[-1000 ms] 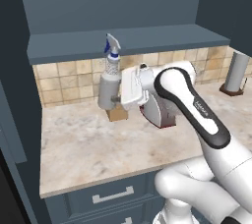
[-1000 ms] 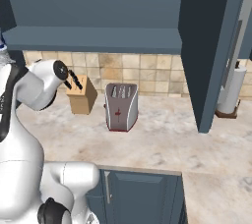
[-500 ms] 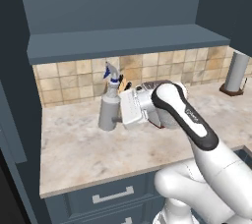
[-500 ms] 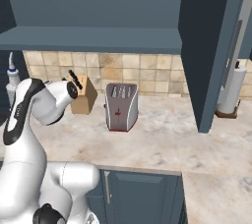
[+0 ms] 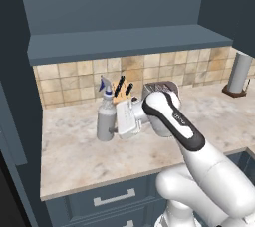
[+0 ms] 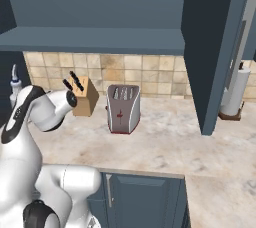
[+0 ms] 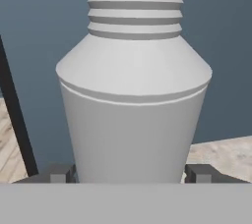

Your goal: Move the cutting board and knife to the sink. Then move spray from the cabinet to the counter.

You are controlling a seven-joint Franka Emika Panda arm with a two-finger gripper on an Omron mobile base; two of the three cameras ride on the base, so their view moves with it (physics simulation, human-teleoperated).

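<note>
Gripping status: gripper (image 7: 130,174) has its two finger tips (image 7: 60,174) standing wide, one on each side of the spray bottle's body; in the hand view they sit just beside its walls, and they hold it.
Spray position: spray (image 5: 106,115) is held upright above the counter (image 5: 74,151), in front of the tiled backsplash (image 5: 60,84) and below the cabinet (image 5: 124,42) ledge.
Spray detail: grey-white body with ribbed neck in the hand view; blue-and-white trigger nozzle at the top in the left base view.
Neighbours: knife block (image 6: 82,97) with black handles just behind and beside the spray; toaster (image 6: 122,108) further along; paper towel roll (image 6: 235,92) well apart at the far end.
Task stage, judged: bottle base appears still above the stone, so the second part is not yet at its last step; lowering, release and withdrawal remain.
First part: cutting board, knife and sink lie outside these views; completion cannot be confirmed.
Risk, judged: a sideways pull-out could tip the slim bottle.
Labels and writing: none legible on the bottle, toaster or block; the toaster bears a small red mark, unreadable.
</note>
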